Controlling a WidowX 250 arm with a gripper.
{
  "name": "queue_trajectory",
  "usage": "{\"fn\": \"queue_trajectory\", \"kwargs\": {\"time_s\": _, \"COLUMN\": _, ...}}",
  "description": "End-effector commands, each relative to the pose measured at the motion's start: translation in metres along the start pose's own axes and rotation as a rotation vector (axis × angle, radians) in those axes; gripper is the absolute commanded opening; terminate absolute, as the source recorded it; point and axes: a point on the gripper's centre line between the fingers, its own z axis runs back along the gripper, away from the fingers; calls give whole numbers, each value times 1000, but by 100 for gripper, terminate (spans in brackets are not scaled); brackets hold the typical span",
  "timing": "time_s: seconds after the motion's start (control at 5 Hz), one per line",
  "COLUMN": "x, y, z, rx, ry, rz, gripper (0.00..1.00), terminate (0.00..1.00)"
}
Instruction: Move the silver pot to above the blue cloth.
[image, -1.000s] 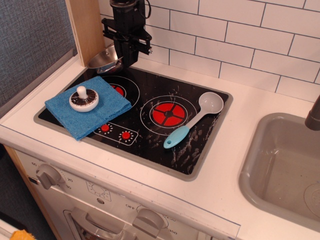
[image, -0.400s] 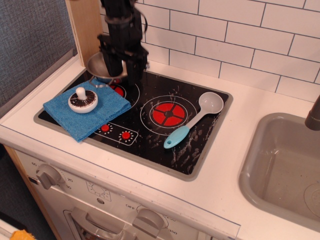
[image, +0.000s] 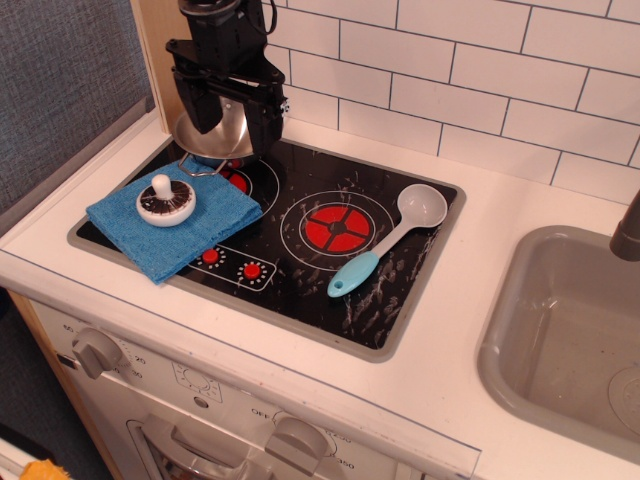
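The silver pot is held tilted in the air above the back left corner of the black stovetop, just behind the blue cloth. My black gripper is shut on the pot's rim, coming down from above. The blue cloth lies flat on the stovetop's left side. A white mushroom toy sits on the cloth. One wire loop handle of the pot hangs near the left red burner.
A ladle with a white bowl and a light blue handle lies across the right of the stovetop. A grey sink is at the right. A white tiled wall is behind, a wooden panel at the back left.
The gripper has lifted the pot off the counter at the back left and carried it forward and left, toward the cloth. The cloth and mushroom shifted slightly.
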Motion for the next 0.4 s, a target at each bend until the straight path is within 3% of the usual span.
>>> {"fn": "queue_trajectory", "kwargs": {"time_s": 0.0, "x": -13, "y": -5, "z": 21, "rx": 4, "ry": -38, "rz": 10, "gripper": 100, "terminate": 0}}
{"fn": "queue_trajectory", "kwargs": {"time_s": 0.2, "x": -13, "y": -5, "z": 21, "rx": 4, "ry": -38, "rz": 10, "gripper": 100, "terminate": 100}}
